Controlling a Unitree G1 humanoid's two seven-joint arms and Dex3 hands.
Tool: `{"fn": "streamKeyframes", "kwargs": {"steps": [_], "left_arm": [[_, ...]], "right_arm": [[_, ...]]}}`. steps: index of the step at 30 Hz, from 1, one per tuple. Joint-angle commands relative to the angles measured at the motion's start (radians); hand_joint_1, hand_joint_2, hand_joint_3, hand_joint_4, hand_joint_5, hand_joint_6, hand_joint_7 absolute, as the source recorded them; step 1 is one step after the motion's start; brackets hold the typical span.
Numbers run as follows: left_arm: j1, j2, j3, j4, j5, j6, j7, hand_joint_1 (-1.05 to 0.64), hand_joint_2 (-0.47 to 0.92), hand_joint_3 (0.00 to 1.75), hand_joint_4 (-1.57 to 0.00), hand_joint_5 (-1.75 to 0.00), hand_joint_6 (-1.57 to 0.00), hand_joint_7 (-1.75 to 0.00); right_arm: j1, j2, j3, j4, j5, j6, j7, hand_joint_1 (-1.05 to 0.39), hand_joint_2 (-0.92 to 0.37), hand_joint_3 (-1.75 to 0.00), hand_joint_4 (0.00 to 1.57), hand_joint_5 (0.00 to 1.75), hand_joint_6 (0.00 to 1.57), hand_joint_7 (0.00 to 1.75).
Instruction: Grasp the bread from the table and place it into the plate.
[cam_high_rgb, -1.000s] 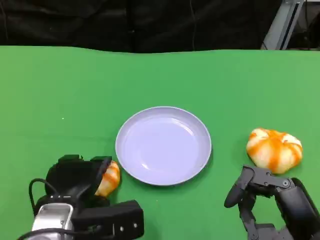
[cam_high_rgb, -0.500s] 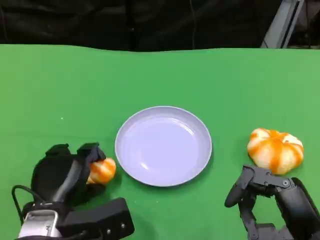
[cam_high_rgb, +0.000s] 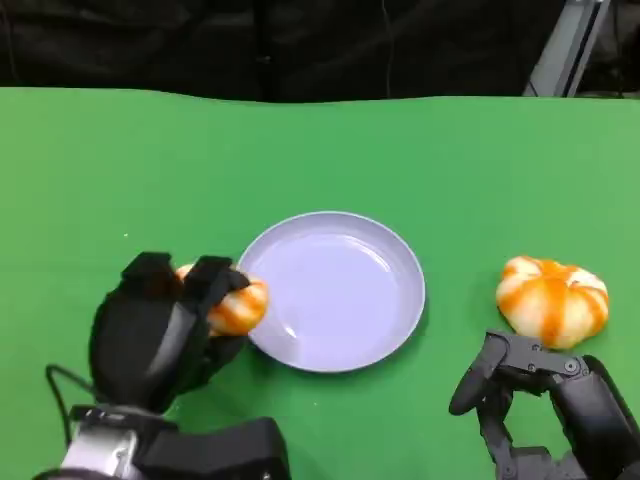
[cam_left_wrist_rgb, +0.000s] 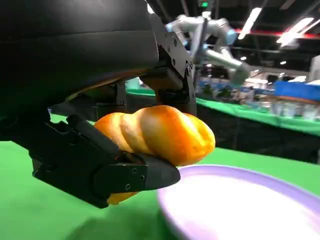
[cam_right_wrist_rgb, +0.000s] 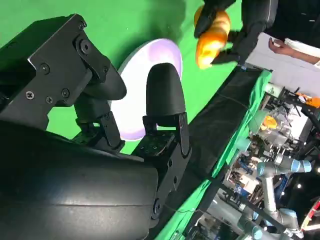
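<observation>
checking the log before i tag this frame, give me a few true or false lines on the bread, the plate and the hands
1. The left hand holds a bread roll. True.
2. The held roll already lies in the middle of the plate. False: it hangs at the plate's left rim, gripped in the fingers.
3. A second bread roll lies on the green table right of the plate. True.
4. The right hand grips that second roll. False: it holds nothing and sits just in front of the roll.

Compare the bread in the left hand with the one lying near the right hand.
The held bread is a round, lobed bun gripped by the left hand, lifted at the plate's rim; the other bread lies on the table, untouched, just beyond the right hand. The two look about the same size and colour, with orange stripes. Both are glazed orange.
</observation>
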Motion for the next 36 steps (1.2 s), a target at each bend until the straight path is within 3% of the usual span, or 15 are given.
{"fn": "streamKeyframes", "kwargs": {"steps": [1, 4, 6, 8, 15, 17, 18, 19, 21, 23, 25, 28, 32, 36], "left_arm": [[-0.068, -0.011, -0.02, 0.041, -0.004, -0.032, 0.001, -0.23, 0.55, 1.05, -0.84, -1.75, -0.82, -1.32], [-0.123, -0.031, -0.04, 0.091, -0.005, -0.043, -0.013, -0.21, 0.54, 1.03, -0.84, -1.75, -0.71, -1.61], [-0.159, -0.042, -0.053, 0.129, -0.005, -0.047, -0.024, -0.22, 0.55, 1.01, -0.84, -1.75, -0.66, -1.67], [-0.217, -0.058, -0.075, 0.201, 0.002, -0.059, -0.019, -0.24, 0.56, 0.97, -0.82, -1.75, -0.74, -1.48], [-0.309, -0.103, -0.093, 0.323, -0.044, -0.064, -0.081, -0.23, 0.57, 0.9, -0.8, -1.74, -0.77, -1.34], [-0.331, -0.127, -0.081, 0.339, -0.109, -0.06, -0.197, -0.23, 0.67, 0.69, -0.73, -1.68, -0.78, -1.14], [-0.337, -0.13, -0.078, 0.337, -0.137, -0.059, -0.254, -0.23, 0.79, 0.5, -0.63, -1.4, -0.7, -0.85], [-0.341, -0.124, -0.082, 0.332, -0.15, -0.062, -0.298, -0.23, 0.85, 0.38, -0.59, -1.24, -0.67, -0.67], [-0.343, -0.108, -0.095, 0.315, -0.151, -0.059, -0.362, -0.29, 0.91, 0.22, -0.33, -0.76, -0.49, -0.28], [-0.34, -0.097, -0.104, 0.295, -0.146, -0.046, -0.417, -0.42, 0.92, 0.21, -0.11, -0.51, -0.33, -0.09], [-0.334, -0.093, -0.104, 0.274, -0.15, -0.033, -0.466, -0.58, 0.92, 0.22, -0.02, -0.22, -0.16, -0.02], [-0.328, -0.086, -0.103, 0.247, -0.166, -0.015, -0.549, -0.69, 0.92, 0.14, 0.0, -0.03, -0.06, -0.01], [-0.31, -0.072, -0.095, 0.206, -0.178, 0.015, -0.628, -0.75, 0.92, 0.09, 0.0, 0.0, -0.01, 0.0], [-0.283, -0.045, -0.082, 0.154, -0.193, 0.013, -0.655, -0.8, 0.92, 0.16, 0.0, 0.0, 0.0, 0.0]], "right_arm": [[0.0, -0.007, -0.004, 0.005, 0.01, -0.013, -0.001, 0.09, -0.3, -1.45, 0.83, 1.6, 0.79, 1.33], [0.001, -0.005, -0.004, 0.003, 0.011, -0.008, -0.001, 0.09, -0.31, -1.44, 0.83, 1.6, 0.79, 1.32], [0.0, -0.006, -0.005, 0.002, 0.009, -0.006, -0.001, 0.09, -0.32, -1.44, 0.83, 1.6, 0.79, 1.32], [-0.002, -0.009, -0.006, 0.008, 0.008, -0.012, -0.001, 0.09, -0.31, -1.44, 0.83, 1.61, 0.79, 1.32], [0.001, -0.011, -0.006, 0.004, 0.01, -0.007, 0.003, 0.09, -0.31, -1.46, 0.83, 1.61, 0.79, 1.32], [0.004, -0.01, -0.006, -0.001, 0.017, -0.004, 0.008, 0.09, -0.32, -1.43, 0.82, 1.61, 0.78, 1.32], [0.004, -0.01, -0.006, -0.002, 0.017, -0.005, 0.008, 0.1, -0.34, -1.41, 0.82, 1.62, 0.78, 1.32], [0.005, -0.01, -0.006, -0.003, 0.015, -0.004, 0.008, 0.1, -0.34, -1.4, 0.82, 1.62, 0.78, 1.32], [0.006, -0.009, -0.006, -0.005, 0.012, -0.001, 0.007, 0.09, -0.34, -1.41, 0.82, 1.63, 0.79, 1.32], [0.005, -0.01, -0.006, -0.002, 0.012, -0.004, 0.008, 0.09, -0.33, -1.42, 0.82, 1.63, 0.79, 1.32], [0.003, -0.009, -0.007, 0.003, 0.018, -0.011, 0.009, 0.09, -0.33, -1.43, 0.82, 1.63, 0.79, 1.33], [0.002, -0.007, -0.007, 0.002, 0.022, -0.002, 0.011, 0.09, -0.33, -1.44, 0.82, 1.62, 0.79, 1.33], [-0.001, -0.007, -0.007, 0.004, 0.018, -0.002, 0.01, 0.1, -0.33, -1.44, 0.82, 1.62, 0.78, 1.33], [-0.003, -0.008, -0.007, 0.008, 0.016, -0.008, 0.008, 0.1, -0.32, -1.45, 0.82, 1.63, 0.78, 1.33]]}}
